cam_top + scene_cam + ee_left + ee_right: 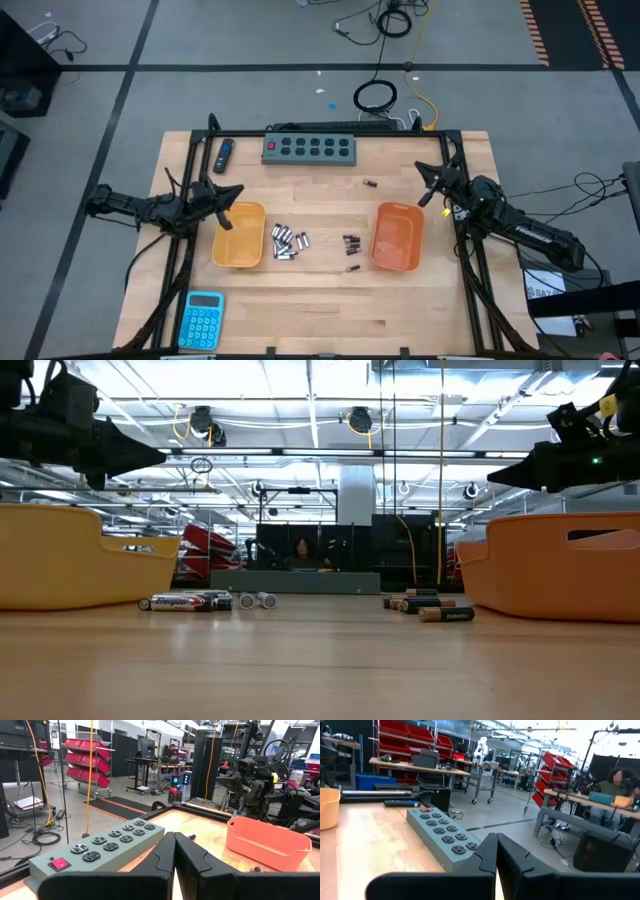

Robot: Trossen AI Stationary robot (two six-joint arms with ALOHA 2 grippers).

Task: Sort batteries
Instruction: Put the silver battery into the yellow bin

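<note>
Silvery-grey batteries [286, 241] lie in a loose heap on the table beside the yellow-orange bin [239, 234]; in the low view they [205, 601] rest on their sides. Smaller dark batteries [351, 243] lie left of the orange bin [397, 236], also [430, 605]; one stray dark cell [370, 184] lies nearer the power strip. My left gripper [236, 192] hovers shut above the yellow bin's far left corner, its fingers [175, 851] closed together. My right gripper [424, 176] hovers shut beyond the orange bin, fingers [496, 851] together.
A grey power strip [310, 148] lies along the far edge, a blue-and-black stick gadget [223, 155] to its left, a blue calculator [203, 320] at the near left corner. Black frame rails [190, 170] border the table. Bare wood lies near the front edge.
</note>
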